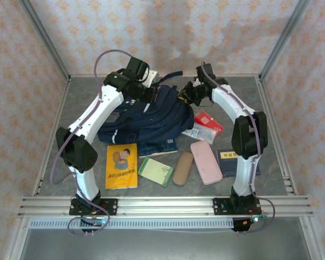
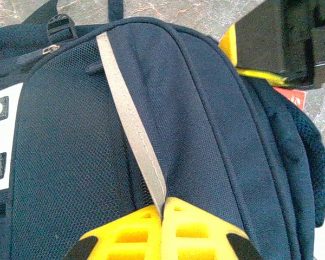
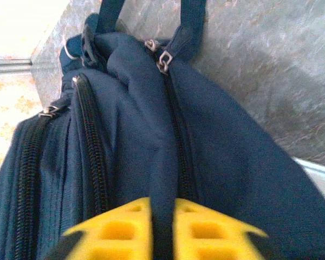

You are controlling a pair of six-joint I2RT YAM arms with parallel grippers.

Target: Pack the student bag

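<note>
Navy fabric student bag (image 1: 151,122) lies at back-centre of grey table (image 1: 146,189), between the two arms, top end toward rear wall.

L gripper (image 2: 162,219): yellow fingers (image 2: 130,235) pressed together, pinching the bag's grey reflective stripe (image 2: 132,124) and the cloth under it. White buckle patch (image 2: 0,135) sits at the left edge of the left wrist view.

R gripper (image 3: 162,230): yellow fingers (image 3: 216,233) clamped on a raised fold of the bag's navy cloth, right beside a closed zip (image 3: 179,135). Zip pullers (image 3: 161,58) sit at the bag's top, next to the carry strap (image 3: 190,24).

Near front rail, L to R: yellow book (image 1: 122,166), green notebook (image 1: 156,171), tan glasses case (image 1: 182,168), pink pencil case (image 1: 206,162). Dark blue book (image 1: 158,147) is partly tucked under the bag's near edge. Red-and-white packet (image 1: 207,124) lies just beside the bag's right side. Dark booklet (image 1: 227,160) is partly hidden behind the R arm.
</note>
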